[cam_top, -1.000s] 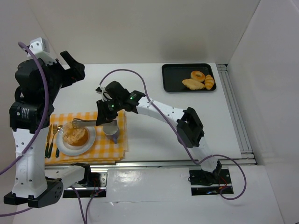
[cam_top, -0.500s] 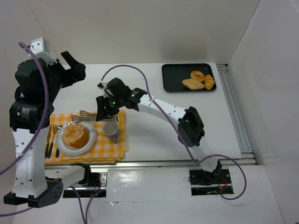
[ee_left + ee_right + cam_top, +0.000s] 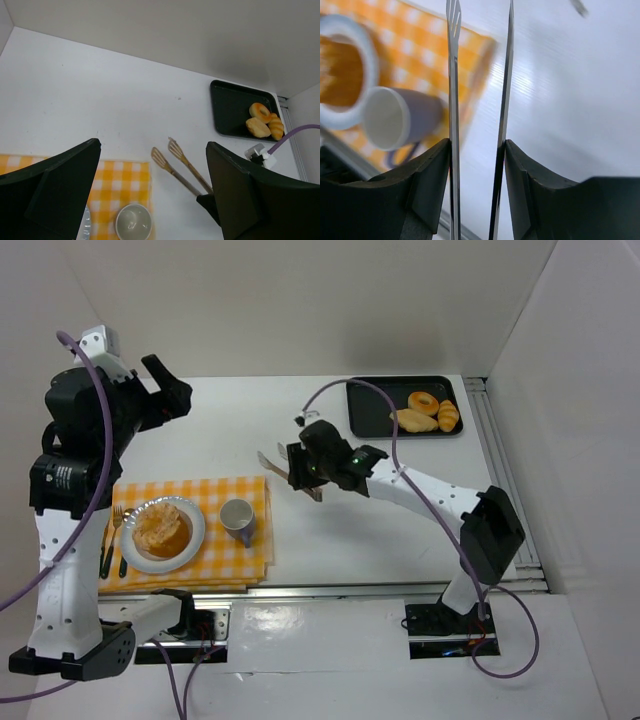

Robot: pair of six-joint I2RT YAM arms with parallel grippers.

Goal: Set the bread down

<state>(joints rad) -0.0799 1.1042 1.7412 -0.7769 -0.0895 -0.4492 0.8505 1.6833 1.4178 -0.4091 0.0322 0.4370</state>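
The bread (image 3: pixel 161 526), a puffy orange-golden bun, lies on the white plate (image 3: pixel 197 538) on the checked cloth; it shows blurred at the left in the right wrist view (image 3: pixel 337 75). My right gripper (image 3: pixel 305 468) (image 3: pixel 477 142) hangs over the bare table right of the cloth, shut on metal tongs (image 3: pixel 278 466) (image 3: pixel 453 75). The tongs' arms stand apart with nothing between them, and they also show in the left wrist view (image 3: pixel 175 162). My left gripper (image 3: pixel 165 390) (image 3: pixel 153 145) is raised at the back left, open and empty.
A grey cup (image 3: pixel 238 517) stands on the yellow checked cloth (image 3: pixel 240 562) beside the plate. A fork and other cutlery (image 3: pixel 110 535) lie left of the plate. A black tray (image 3: pixel 370 410) at the back right holds a donut, a pale loaf and a croissant. A metal rail (image 3: pixel 505 480) runs along the right side.
My right arm has swung right, away from the plate, carrying the tongs. The tongs have spread open and empty. The bread stays on the plate.
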